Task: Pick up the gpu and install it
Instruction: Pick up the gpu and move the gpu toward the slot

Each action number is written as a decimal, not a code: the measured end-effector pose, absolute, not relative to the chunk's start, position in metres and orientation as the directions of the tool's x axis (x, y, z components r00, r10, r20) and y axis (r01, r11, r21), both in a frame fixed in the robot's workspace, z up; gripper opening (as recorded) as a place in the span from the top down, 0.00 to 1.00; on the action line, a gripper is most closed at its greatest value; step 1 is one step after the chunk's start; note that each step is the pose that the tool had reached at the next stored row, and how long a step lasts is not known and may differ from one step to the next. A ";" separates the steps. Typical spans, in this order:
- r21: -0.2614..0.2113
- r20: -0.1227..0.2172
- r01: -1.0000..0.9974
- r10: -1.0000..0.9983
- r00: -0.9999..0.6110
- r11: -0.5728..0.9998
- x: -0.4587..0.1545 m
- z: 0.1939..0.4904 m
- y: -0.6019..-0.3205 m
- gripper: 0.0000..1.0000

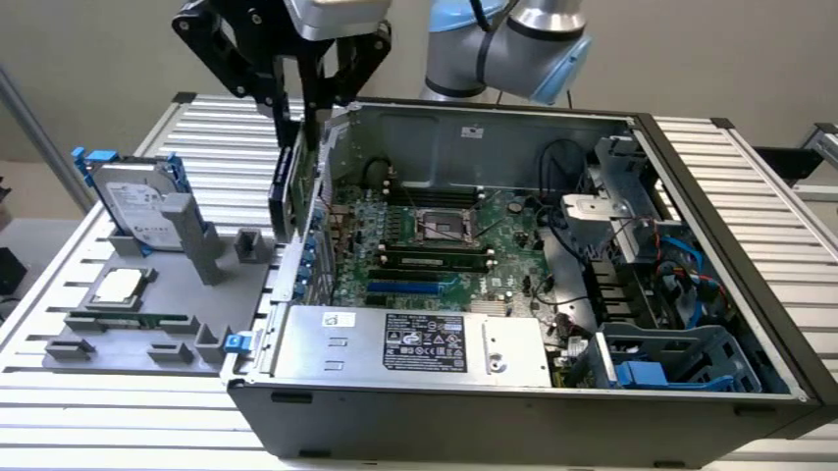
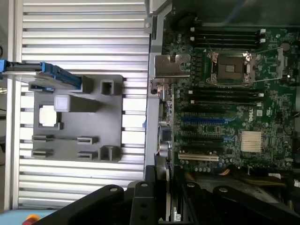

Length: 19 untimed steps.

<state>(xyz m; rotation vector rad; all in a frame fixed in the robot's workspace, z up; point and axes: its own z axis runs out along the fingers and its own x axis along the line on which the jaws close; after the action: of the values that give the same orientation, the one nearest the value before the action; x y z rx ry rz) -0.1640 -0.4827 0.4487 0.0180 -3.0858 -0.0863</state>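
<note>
**Gpu held on edge at the case wall**

- The gpu (image 1: 282, 191) is a thin, flat, black card. It hangs on edge with its long axis close to vertical, lower end pointing down, and its top leans slightly toward the exterior view's right.
- It is in the air at the wall of the computer case (image 1: 654, 128) on the exterior view's left. Its lower end is about level with that rim, and it is not seated in any slot.
- The gripper (image 1: 298, 110) has 2 black fingers (image 1: 286, 98). The jaws are pinched nearly closed on the card's upper end.
- In the wrist view the card runs edge-on as a thin strip between the fingers, beside the slot side of the green motherboard (image 1: 433, 245).
- The motherboard lies flat in the case floor, with a square socket in the middle.
- A silver metal power supply (image 1: 419, 343) with a black label sits along the near side of the case.
- On the exterior view's left is a matte grey holder (image 1: 171, 304) on the ribbed aluminium table (image 1: 772, 196).
- The holder carries 1 upright silver hard drive (image 1: 137, 206) with blue rails, 1 square processor chip (image 1: 118, 287) and 1 narrow memory stick (image 1: 131, 321).
</note>
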 end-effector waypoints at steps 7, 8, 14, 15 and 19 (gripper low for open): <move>0.056 0.054 -0.010 -0.013 -0.998 0.998 -0.132 0.446 -0.482 1.00; 0.056 0.054 -0.010 -0.013 -0.998 0.998 -0.128 0.444 -0.480 1.00; 0.056 0.054 -0.010 -0.013 -0.998 0.998 -0.100 0.433 -0.470 1.00; 0.056 0.054 -0.010 -0.013 -0.998 0.998 -0.096 0.431 -0.468 1.00; 0.056 0.054 -0.010 -0.013 -0.998 0.998 -0.078 0.424 -0.460 1.00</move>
<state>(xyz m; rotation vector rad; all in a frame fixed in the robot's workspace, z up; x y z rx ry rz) -0.0778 -0.4596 0.4238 0.0180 -3.0858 -0.0860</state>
